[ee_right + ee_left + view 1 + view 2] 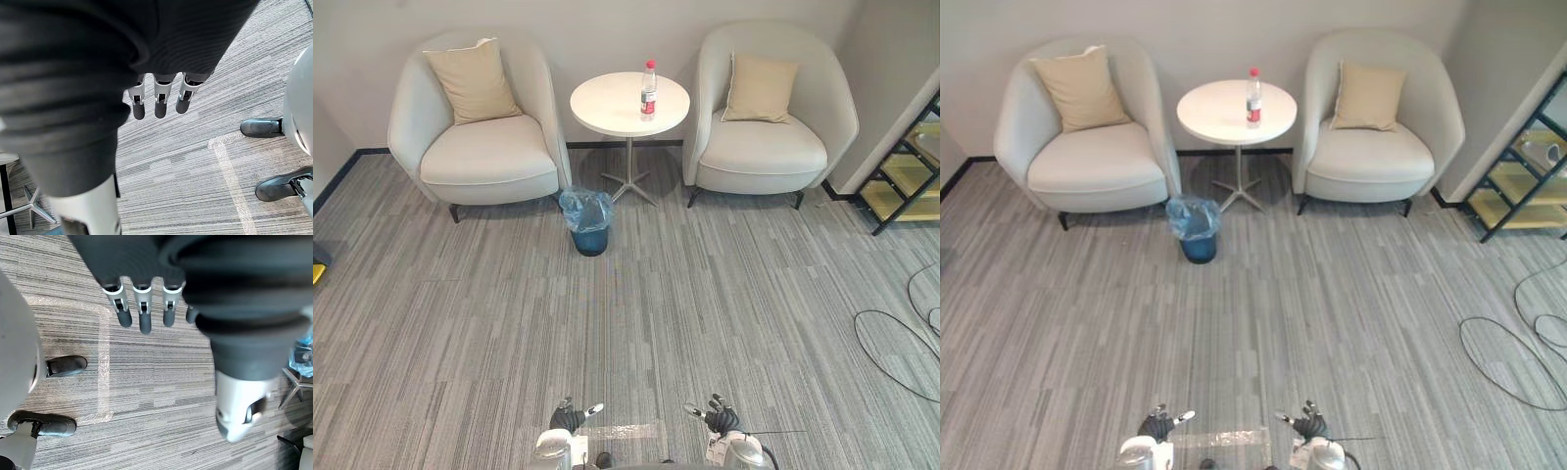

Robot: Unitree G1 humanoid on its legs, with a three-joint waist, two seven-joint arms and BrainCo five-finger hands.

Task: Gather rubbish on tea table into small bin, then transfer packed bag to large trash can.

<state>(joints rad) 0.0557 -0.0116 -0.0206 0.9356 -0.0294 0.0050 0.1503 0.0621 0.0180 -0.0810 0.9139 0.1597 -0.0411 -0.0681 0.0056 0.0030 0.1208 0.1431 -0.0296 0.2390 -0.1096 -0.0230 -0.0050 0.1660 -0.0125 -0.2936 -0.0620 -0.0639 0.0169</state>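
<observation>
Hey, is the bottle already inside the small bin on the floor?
No, the bottle stands upright on the round white table, while the bin sits apart on the carpet in front of it.

A pale grey upholstered armchair (489, 157) holds a beige square cushion (475, 80); a second armchair (759, 152) likewise; far right, a black-framed rack (906, 176), perhaps metal.

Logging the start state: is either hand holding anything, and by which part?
Nothing is held: left hand and right hand are open and empty; the bottle stands on the tea table.
</observation>
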